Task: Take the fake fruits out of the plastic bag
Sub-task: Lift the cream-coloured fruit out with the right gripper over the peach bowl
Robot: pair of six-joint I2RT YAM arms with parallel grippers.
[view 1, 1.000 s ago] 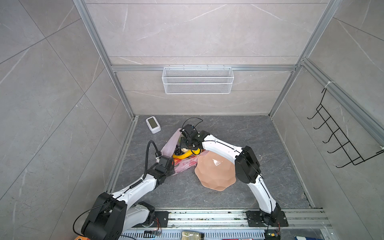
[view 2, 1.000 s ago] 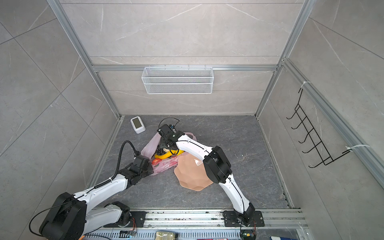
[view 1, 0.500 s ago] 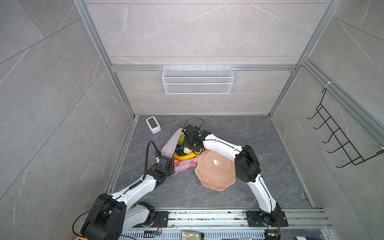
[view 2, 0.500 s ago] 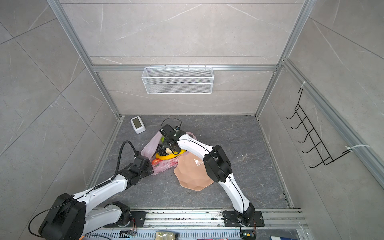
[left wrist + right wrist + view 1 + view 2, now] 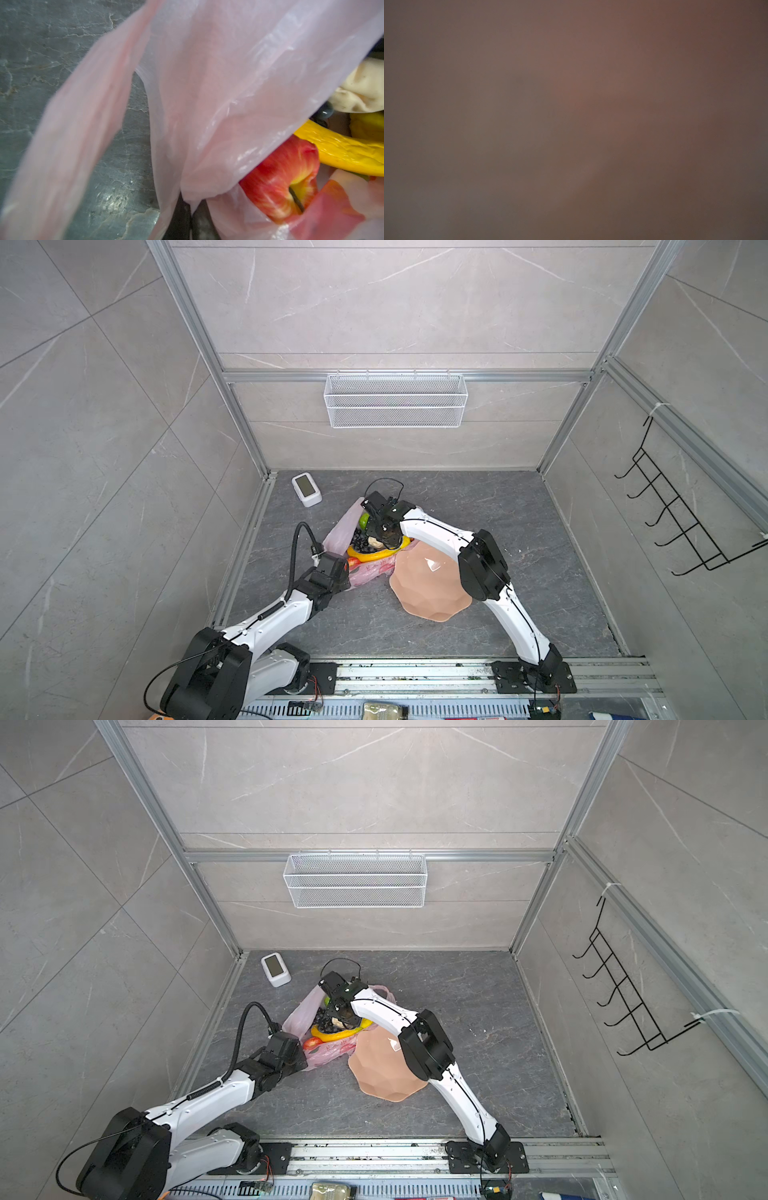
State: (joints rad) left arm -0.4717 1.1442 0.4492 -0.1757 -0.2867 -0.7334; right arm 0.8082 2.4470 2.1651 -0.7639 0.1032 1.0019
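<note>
Inside plastic bag (image 5: 338, 531), fake fruits (image 5: 368, 554)

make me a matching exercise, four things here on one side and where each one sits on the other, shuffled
Things:
1. banana
2. plate
3. wire basket
4. small white device

Places:
a. lying right beside the pink bag
b. hanging up high at the back
c. standing alone near the back left corner
d. inside the bag

Pairs: 1-d, 2-a, 3-b, 4-c
</note>
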